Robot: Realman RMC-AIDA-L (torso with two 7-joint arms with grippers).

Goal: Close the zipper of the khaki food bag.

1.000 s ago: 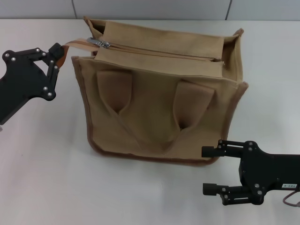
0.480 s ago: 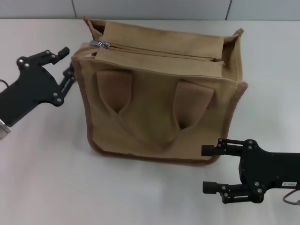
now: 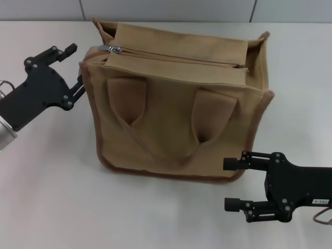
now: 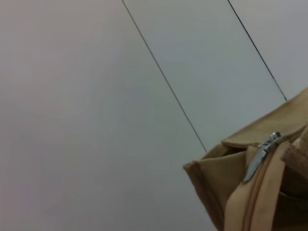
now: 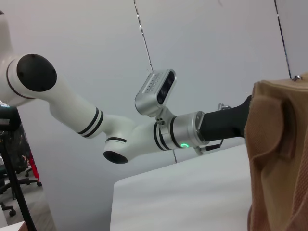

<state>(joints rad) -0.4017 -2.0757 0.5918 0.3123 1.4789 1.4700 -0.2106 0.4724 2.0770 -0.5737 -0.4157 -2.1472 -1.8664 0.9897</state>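
The khaki food bag (image 3: 176, 104) stands upright in the middle of the white table (image 3: 52, 197), with its two loop handles lying flat on the near side. The zipper (image 3: 176, 57) runs along the top panel from about 9 o'clock to 3 o'clock. Its silver pull tab (image 3: 111, 49) sits at the 9 o'clock end of the line, and the two edges of the zip line lie together along the whole top. In the left wrist view the pull tab (image 4: 260, 156) shows close, hanging a little tilted at the bag's corner.

The left gripper (image 3: 72, 70) is at 9 o'clock of the bag, just beside its end wall and a little lower than the pull tab. Its fingers are apart and hold nothing; the lower finger is partly hidden behind the bag's edge, so I cannot tell if it touches the fabric.

The right gripper (image 3: 231, 184) is at about 5 o'clock of the bag, near the bottom corner. Its two fingers are wide apart, pointing toward 9 o'clock, and hold nothing.
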